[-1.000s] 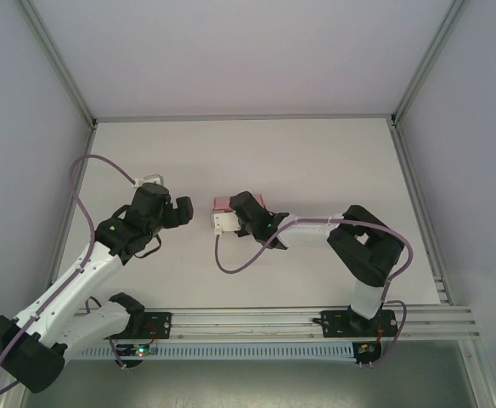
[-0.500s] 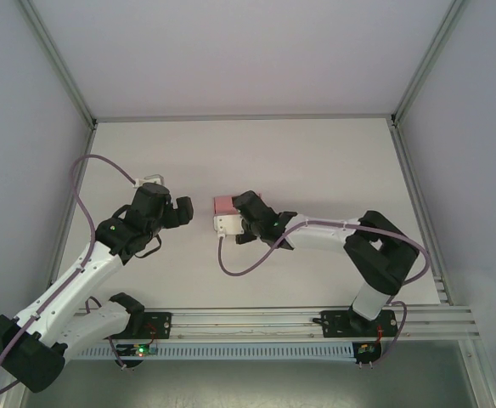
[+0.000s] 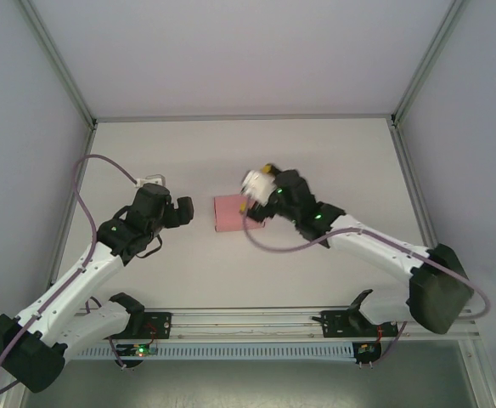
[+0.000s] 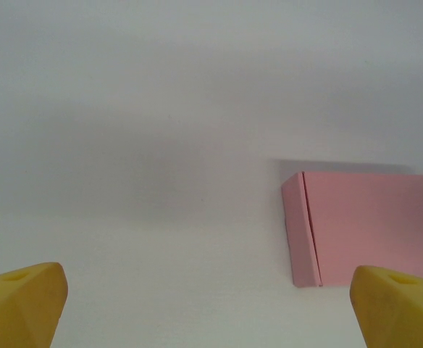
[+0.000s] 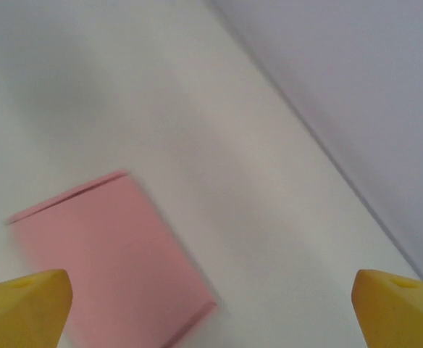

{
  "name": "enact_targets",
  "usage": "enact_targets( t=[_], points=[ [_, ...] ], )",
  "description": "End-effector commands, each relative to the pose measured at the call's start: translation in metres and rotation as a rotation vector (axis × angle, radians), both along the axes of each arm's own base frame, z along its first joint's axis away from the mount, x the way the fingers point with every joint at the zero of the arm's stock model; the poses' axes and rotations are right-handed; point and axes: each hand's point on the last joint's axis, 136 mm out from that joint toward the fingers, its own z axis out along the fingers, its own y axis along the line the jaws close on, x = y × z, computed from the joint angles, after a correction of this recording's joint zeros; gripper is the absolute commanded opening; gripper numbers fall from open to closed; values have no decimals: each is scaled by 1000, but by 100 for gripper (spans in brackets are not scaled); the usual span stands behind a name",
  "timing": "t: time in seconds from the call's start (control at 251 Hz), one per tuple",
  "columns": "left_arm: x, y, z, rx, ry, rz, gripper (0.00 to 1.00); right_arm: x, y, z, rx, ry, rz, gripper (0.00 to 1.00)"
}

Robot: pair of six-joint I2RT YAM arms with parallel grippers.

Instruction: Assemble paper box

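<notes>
- Top external: paper box (image 3: 233, 212) lying flat on surface (image 3: 341, 153).
- Likely light, thin, crushable; best pinched gently by an edge.
- Left gripper (image 4: 211, 308) and right gripper (image 5: 211, 308) both spread wide, empty.

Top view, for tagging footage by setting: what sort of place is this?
Likely a robot lab cell: white table walled by grey panels, mounting rail at its near edge, pink paper box.
</notes>
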Motion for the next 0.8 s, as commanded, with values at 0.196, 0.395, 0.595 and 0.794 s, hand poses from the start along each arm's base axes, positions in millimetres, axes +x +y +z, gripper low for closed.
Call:
enact_targets(
  t=[0.196, 0.395, 0.595, 0.794],
  points=[
    [37, 37, 8, 196, -200, 86, 100, 34, -159, -52, 344, 428, -780, 98],
    [58, 67, -14, 220, -269, 148, 100, 40, -205, -68, 365, 264, -831, 98],
    [73, 99, -33, 251, -302, 199, 100, 39, -221, -57, 318, 73, -791, 98],
    [79, 107, -59, 223, -313, 174, 100, 38, -231, -61, 305, -70, -784, 98]
  ],
)
